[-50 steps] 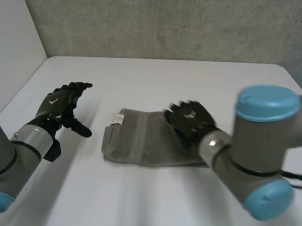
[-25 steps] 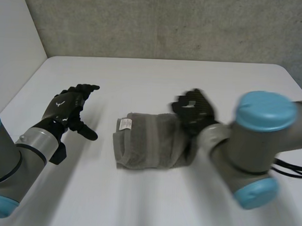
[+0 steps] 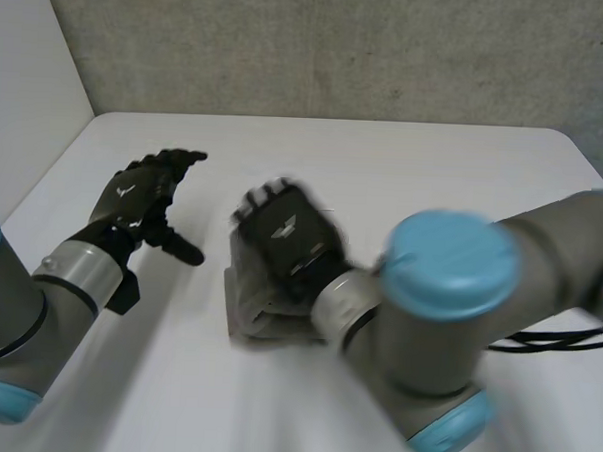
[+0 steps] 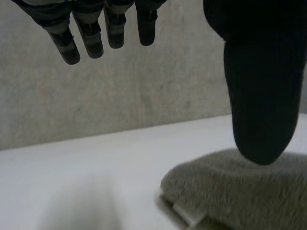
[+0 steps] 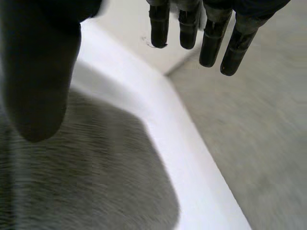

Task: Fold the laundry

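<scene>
The grey towel (image 3: 244,302) is lying folded near the middle of the table (image 3: 434,162), and the right hand (image 3: 284,232) is hovering over it, fingers straight and grasping nothing. The left hand (image 3: 134,203) is hanging beside the towel, apart from it, fingers released.

My left hand (image 3: 140,201): black; small white mark on its back; silver-grey cuff at the wrist.
My right hand (image 3: 284,233): black; faint pale mark on its back.
My left arm (image 3: 12,318): grey joint, light-blue cap.
My right arm (image 3: 447,327): thick grey joint, round light-blue caps.
</scene>
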